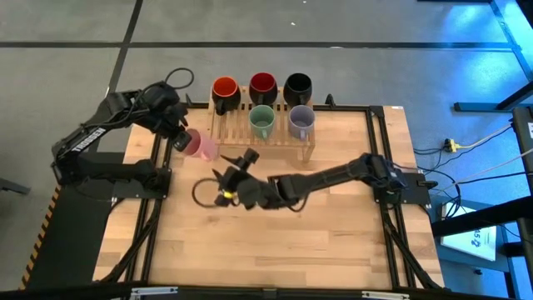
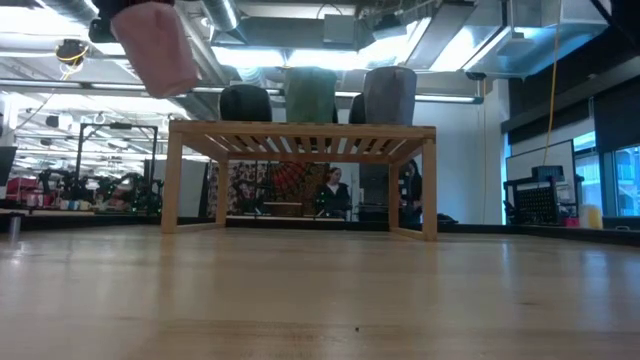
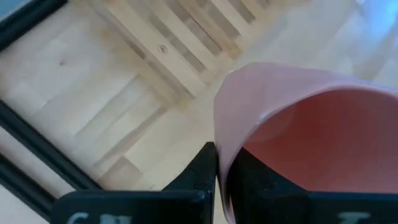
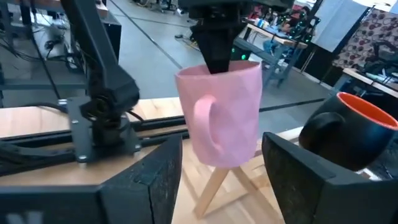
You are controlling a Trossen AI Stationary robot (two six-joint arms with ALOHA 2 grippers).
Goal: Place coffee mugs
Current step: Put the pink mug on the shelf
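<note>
My left gripper (image 1: 181, 137) is shut on the pink mug (image 1: 201, 145), which it carries in the air just off the left end of the wooden rack (image 1: 262, 133). In the low view the pink mug (image 2: 155, 45) hangs tilted, well above the table. On the rack stand the orange (image 1: 225, 88), dark red (image 1: 262, 84) and black (image 1: 298, 84) mugs in the far row, and the green (image 1: 262, 122) and lavender (image 1: 301, 120) mugs in the near row. My right gripper (image 1: 231, 167) is open and empty, high over the table near the pink mug, pointing at it (image 4: 221, 115). My left gripper pinches the pink mug's rim (image 3: 219, 134), one finger (image 3: 261, 180) inside the mug and one finger (image 3: 200, 169) outside. It comes from above, pointing down (image 4: 217, 37). The mug is lifted clear and hangs below the fingers, tilted, its handle (image 4: 205, 124) toward my right gripper.
The rack stands at the table's far edge (image 1: 275, 107) on four legs (image 2: 428, 185). Its near row has bare slats (image 1: 229, 127) left of the green mug. Black rails (image 1: 150, 208) run along both table sides. People sit in the room behind (image 2: 330, 190).
</note>
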